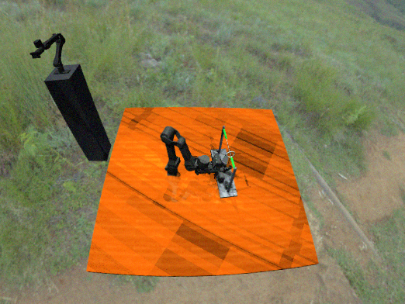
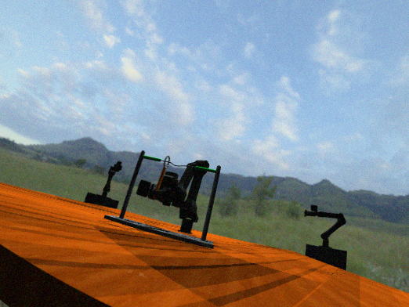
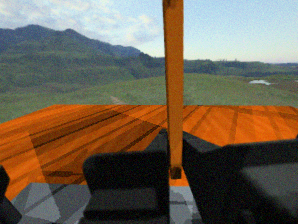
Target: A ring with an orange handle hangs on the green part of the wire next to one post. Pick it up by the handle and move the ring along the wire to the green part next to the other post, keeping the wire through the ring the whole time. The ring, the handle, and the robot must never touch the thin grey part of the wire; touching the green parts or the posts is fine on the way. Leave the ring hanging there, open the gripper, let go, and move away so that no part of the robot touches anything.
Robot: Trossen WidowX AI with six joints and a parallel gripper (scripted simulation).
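Observation:
My gripper (image 2: 157,191) (image 3: 169,132) is shut on the orange handle (image 2: 161,178) (image 3: 174,75), which stands nearly upright, leaning slightly in the exterior view. The ring (image 1: 234,153) (image 2: 164,160) at its top is around the wire, just past the inner end of the green part (image 1: 233,163) (image 2: 151,158) beside the near post (image 1: 232,180) (image 2: 132,186), over the thin grey wire (image 2: 180,165). Whether the ring touches the wire is too small to tell. The other green part (image 1: 225,133) (image 2: 205,169) is beside the far post (image 1: 221,143) (image 2: 211,201).
The posts stand on a grey base plate (image 1: 229,193) (image 2: 188,239) on the orange table (image 1: 155,233) (image 2: 235,270). My arm (image 1: 184,149) (image 2: 193,188) reaches in from the side behind the wire in the exterior view. Another arm (image 1: 59,50) stands on a black pedestal (image 1: 77,112) off the table.

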